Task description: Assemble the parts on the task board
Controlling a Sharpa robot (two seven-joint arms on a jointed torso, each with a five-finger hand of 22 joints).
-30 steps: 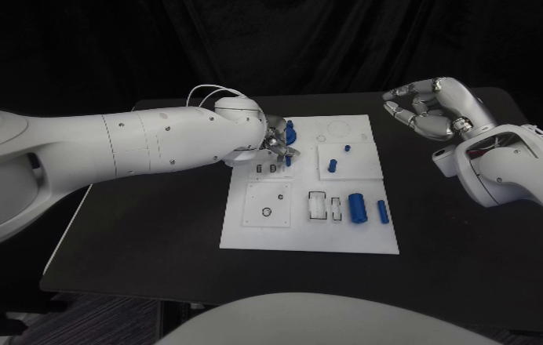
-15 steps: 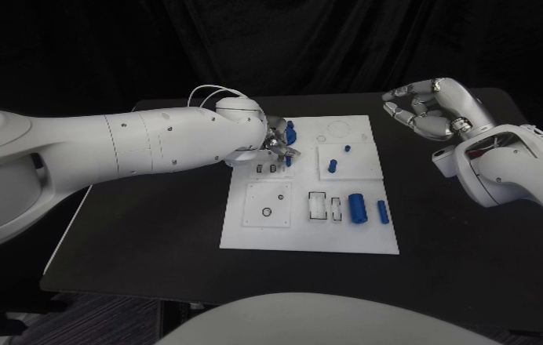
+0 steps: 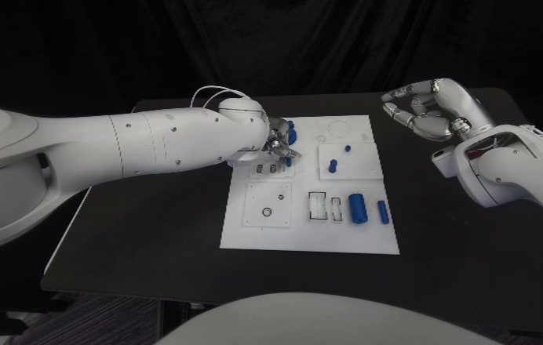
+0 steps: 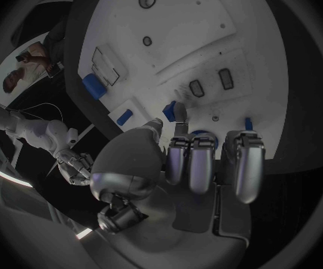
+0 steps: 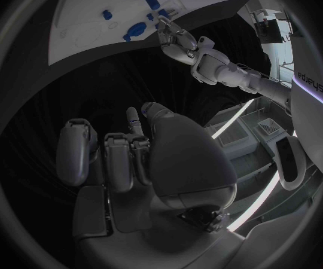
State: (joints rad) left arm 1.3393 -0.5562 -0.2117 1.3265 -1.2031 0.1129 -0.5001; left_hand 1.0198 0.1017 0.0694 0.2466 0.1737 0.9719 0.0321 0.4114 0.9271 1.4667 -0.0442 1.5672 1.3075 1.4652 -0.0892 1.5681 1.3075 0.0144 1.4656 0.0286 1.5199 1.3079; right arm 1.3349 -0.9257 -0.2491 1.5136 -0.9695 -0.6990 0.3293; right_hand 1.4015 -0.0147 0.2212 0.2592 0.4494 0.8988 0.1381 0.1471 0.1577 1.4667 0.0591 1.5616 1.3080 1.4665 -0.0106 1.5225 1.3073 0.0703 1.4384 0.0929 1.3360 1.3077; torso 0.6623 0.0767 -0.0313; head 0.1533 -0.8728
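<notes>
Your blue part [image 3: 289,132] stands near the task board [image 3: 311,235]'s far left corner, with the left hand [image 3: 275,146] right on it; whether those fingers grip it, you cannot tell. This looks like the seating step, so next press it straight into its socket. Your right hand [image 3: 431,108] hovers off the board's far right corner, fingers curled on nothing. Other parts [image 3: 358,207] wait near the right edge of the board on the black table [image 3: 147,235], dark curtain behind.

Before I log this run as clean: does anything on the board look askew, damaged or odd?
Nothing stands out. The task board lies flat, blue parts rest tidily on it, and the left robot hand works at its far-left corner.
</notes>
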